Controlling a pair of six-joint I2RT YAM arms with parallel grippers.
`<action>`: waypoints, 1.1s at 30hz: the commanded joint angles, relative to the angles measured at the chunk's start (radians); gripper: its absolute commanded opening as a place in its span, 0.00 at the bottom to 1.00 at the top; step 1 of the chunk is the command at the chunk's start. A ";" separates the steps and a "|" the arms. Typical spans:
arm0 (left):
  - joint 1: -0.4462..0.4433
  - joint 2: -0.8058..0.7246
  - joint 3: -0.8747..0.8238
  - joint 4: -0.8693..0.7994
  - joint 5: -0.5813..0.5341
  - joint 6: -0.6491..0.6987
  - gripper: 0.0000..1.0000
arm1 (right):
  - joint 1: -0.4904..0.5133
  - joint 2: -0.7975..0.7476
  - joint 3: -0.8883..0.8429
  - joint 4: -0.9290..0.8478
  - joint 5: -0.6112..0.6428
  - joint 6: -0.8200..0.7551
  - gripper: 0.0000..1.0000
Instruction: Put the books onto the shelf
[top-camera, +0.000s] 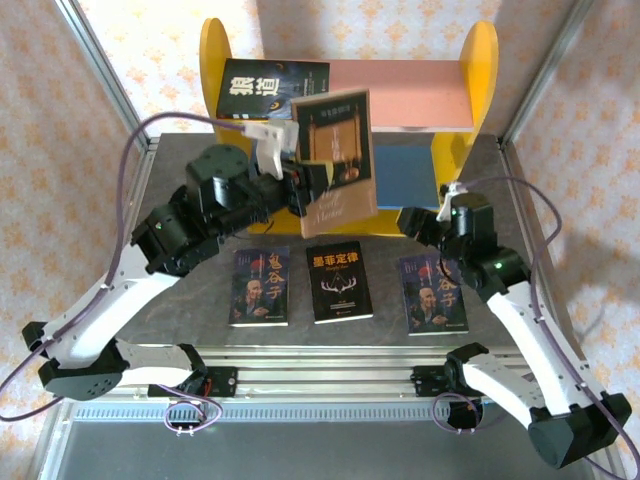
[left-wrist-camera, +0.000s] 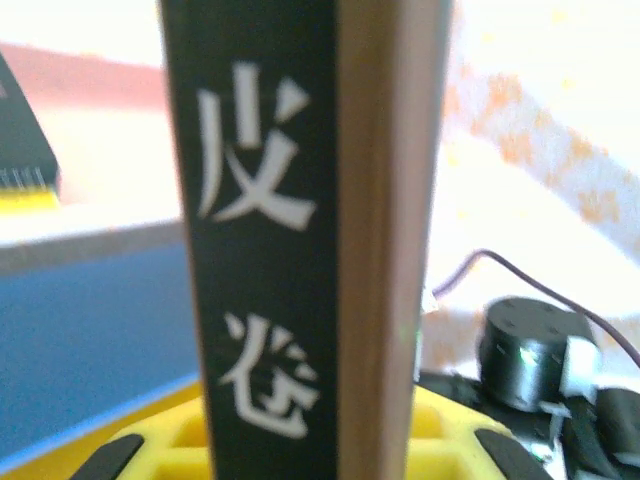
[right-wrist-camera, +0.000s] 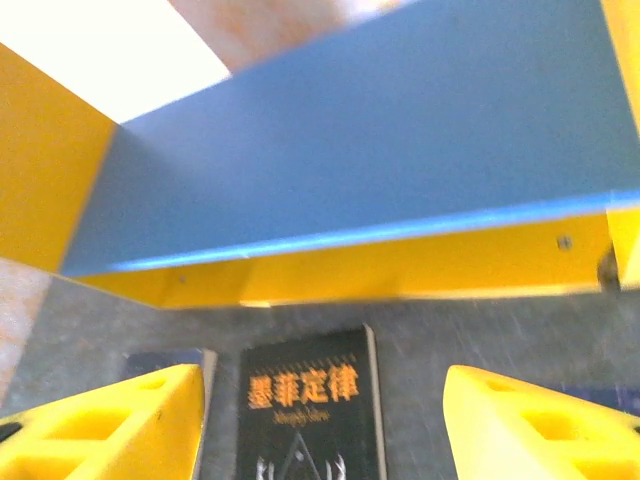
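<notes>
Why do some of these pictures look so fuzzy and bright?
Left wrist view: the brown book sits very close to the lens, so its white letters smear, and the wall behind burns out white. Right wrist view: the blue board and black book look soft, with white glare top left. Top view: sharp, evenly lit.

Top view: bright, even light from above. Backdrop (top-camera: 400, 25) along upper edge washed pale. Soft, short shadows on table (top-camera: 385, 300), lower half of frame. Centre sharp, titles readable; mild sheen on black antler book (top-camera: 339, 282).

Left wrist view: right side of frame blown near white. Tan-brown book (left-wrist-camera: 385, 200) too close to lens, spine characters fuzzy. Shelf (left-wrist-camera: 90, 330) at left out of focus.

Right wrist view: upper left corner burnt out. Shelf smeared, edges soft. Title at lower centre legible but hazy.
</notes>
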 joint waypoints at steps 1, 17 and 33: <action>-0.004 0.067 0.150 -0.003 -0.155 0.083 0.00 | -0.004 0.016 0.130 -0.052 0.001 -0.048 0.64; 0.112 0.268 0.441 0.331 -0.217 0.114 0.00 | -0.004 0.199 0.620 0.080 -0.215 0.010 0.70; 0.208 0.280 0.365 0.548 -0.202 -0.055 0.00 | 0.011 0.396 0.682 0.547 -0.410 0.364 0.89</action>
